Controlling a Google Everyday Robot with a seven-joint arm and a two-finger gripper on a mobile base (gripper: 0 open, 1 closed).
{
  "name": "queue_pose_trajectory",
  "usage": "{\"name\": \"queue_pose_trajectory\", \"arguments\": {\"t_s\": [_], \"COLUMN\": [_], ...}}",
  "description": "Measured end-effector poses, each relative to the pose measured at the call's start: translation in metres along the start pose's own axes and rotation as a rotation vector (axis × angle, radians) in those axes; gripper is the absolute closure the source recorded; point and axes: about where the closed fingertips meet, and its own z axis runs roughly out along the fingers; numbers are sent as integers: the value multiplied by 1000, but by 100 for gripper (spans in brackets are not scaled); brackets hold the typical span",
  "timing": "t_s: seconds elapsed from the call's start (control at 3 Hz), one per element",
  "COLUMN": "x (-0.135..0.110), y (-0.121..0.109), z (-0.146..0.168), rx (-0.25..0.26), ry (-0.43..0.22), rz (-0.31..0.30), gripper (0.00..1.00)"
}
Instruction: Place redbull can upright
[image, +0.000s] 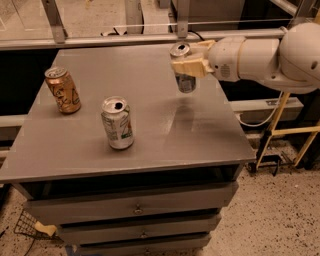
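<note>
Holding the redbull can (186, 84) roughly upright, gripper (189, 66) clamped round its upper body, over the right rear of the table (150, 145). Can't tell if the base touches yet. Lower straight down until it sits flat, then release and retreat level. White-green can (118, 123) is well apart, so I'd expect no clash

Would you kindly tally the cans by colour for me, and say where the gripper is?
orange-gold can: 1
white-green can: 1
silver-blue redbull can: 1, held in the gripper at the table's far right
Total: 3 cans
</note>
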Motion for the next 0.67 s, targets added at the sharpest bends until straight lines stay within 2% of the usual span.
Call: {"name": "queue_pose_trajectory", "arguments": {"t_s": [0.33, 0.67], "x": [11, 24], "y": [-9, -17], "z": [-1, 3], "rx": [27, 26], "ry": [-48, -72], "rz": [69, 149], "gripper": [100, 100]}}
